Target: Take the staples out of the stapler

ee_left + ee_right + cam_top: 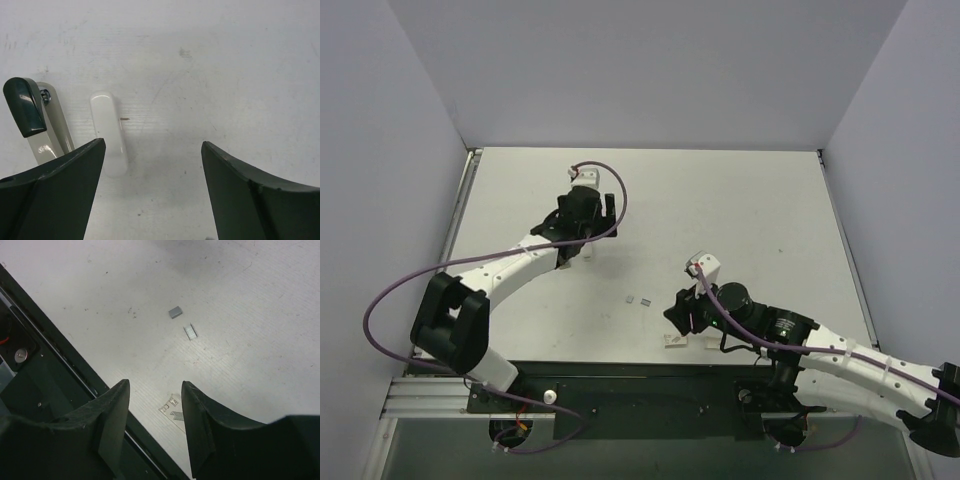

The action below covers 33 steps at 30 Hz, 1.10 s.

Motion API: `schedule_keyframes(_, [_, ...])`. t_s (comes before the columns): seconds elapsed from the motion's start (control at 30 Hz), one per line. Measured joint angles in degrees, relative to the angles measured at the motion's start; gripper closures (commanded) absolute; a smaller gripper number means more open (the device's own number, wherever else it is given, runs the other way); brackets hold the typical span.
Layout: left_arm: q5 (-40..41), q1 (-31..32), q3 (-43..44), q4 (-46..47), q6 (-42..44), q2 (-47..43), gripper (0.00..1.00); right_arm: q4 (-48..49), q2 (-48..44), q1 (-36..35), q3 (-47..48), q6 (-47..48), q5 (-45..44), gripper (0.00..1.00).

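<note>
So, the stapler [109, 131] is seen lying flat on the table [225, 60] in the left half of the left wrist view, beside a separate white bar. The bar is glossy white plastic with a rounded end. The stapler is a cream strip with a small silvery rivet and a dark rounded cap at its tip, toward the left edge of the frame. The stapler runs down under the left-hand finger of the left gripper [153, 145], whose chunky dark fingers are spread really wide with nothing held between them.

Two staples [175, 312] are counted in the upper middle of the right wrist view, just beside each other: a little smooth grey block and a ribbed silvery strip [190, 331]. In the top view they're found near the centre, between the two arms.

The right gripper [155, 385] is parted about halfway and nothing is gripped. One flat white packet [171, 407] is glimpsed through the gap, near the table's dark front edge. The tabletop is matte, pale and pretty scuffed.
</note>
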State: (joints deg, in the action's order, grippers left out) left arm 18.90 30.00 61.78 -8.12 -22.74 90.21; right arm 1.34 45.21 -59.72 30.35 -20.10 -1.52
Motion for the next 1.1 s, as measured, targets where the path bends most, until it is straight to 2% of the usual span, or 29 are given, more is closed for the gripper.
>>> schedule_keyframes(0.27, [-1.42, 6.60, -9.31, 0.35, -1.18, -9.09, 0.11, -6.45, -1.53, -0.07, 0.22, -3.67, -2.99, 0.57])
schedule_keyframes(0.43, [-2.16, 10.88, -16.83, 0.11, -2.91, -15.74, 0.11, -14.29, -4.20, -0.07, 0.20, -8.11, -7.85, 0.52])
schedule_keyframes(0.6, [-2.36, 14.47, -20.52, 0.17, -4.44, -21.53, 0.11, -23.34, -7.28, -0.07, 0.22, -14.67, -12.37, 0.52])
schedule_keyframes(0.83, [-3.13, 18.64, -21.57, 0.17, -5.60, -22.86, 0.11, -34.91, -8.96, -0.07, 0.09, -24.90, -15.34, 0.50])
schedule_keyframes(1.1, [-4.72, 20.87, -22.71, 0.79, -5.64, -23.02, 0.11, -40.89, -8.94, -0.15, -2.62, -33.27, -15.61, 0.49])
